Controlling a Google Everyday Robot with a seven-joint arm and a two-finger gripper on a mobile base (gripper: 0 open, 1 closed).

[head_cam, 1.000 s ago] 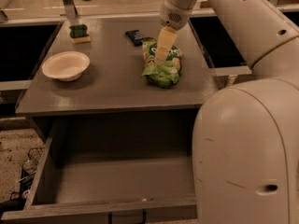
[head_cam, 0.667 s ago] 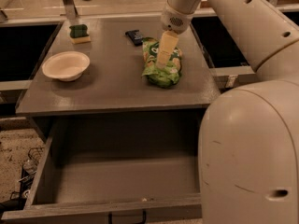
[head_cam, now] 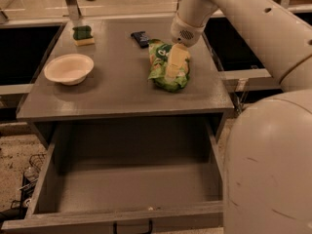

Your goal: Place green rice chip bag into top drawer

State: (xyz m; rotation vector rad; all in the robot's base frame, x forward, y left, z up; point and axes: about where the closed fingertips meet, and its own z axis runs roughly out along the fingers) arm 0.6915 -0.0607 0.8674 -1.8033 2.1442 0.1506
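The green rice chip bag (head_cam: 157, 73) lies on the right half of the grey table (head_cam: 112, 94), crinkly bright green with a dark logo. My gripper (head_cam: 174, 66) hangs from the white arm straight over the bag's middle, down against or just above it, and hides part of the bag. The top drawer (head_cam: 126, 214) is pulled out wide below the table's front edge. Its grey inside shows nothing in it, and its dark handle shows at the bottom edge.
A white bowl (head_cam: 69, 68) sits on the table's left side. A green-and-yellow sponge (head_cam: 83, 34) lies at the back left. A small dark flat packet (head_cam: 141, 38) lies just behind the bag. My white base (head_cam: 268, 169) fills the lower right.
My gripper has come down and slightly forward onto the middle of the green bag. The bag, bowl, sponge and drawer have not moved.
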